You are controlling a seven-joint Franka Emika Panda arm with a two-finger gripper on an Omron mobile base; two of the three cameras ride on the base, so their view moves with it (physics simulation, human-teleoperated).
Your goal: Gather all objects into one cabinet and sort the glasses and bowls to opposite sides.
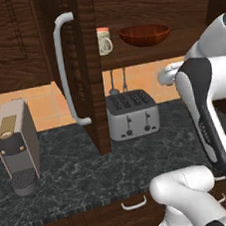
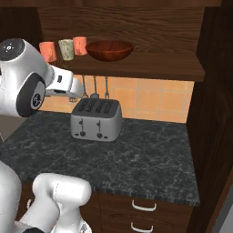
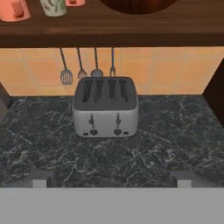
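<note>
On the shelf (image 2: 145, 69) of the open dark wood cabinet stand a salmon-orange mug (image 2: 47, 51), a cream-white mug (image 2: 66, 49) and a second salmon-orange mug (image 2: 80, 45) in a row at the left. The wide reddish-brown bowl (image 2: 109, 50) sits just to their right. From the left base view the cream mug (image 1: 105, 45) and the bowl (image 1: 145, 34) are visible past the door's edge. My gripper (image 3: 111, 180) is open with nothing between its fingertips (image 3: 41, 179). It hovers above the counter, in front of and below the shelf (image 3: 113, 30), facing the toaster.
A silver four-slot toaster (image 3: 105, 107) stands on the dark marble counter (image 2: 145, 159) under the shelf, with utensils (image 3: 81, 65) hanging behind it. The tall cabinet door (image 1: 87, 68) with its grey bar handle (image 1: 65, 70) stands open. A coffee machine (image 1: 16, 147) sits at the left.
</note>
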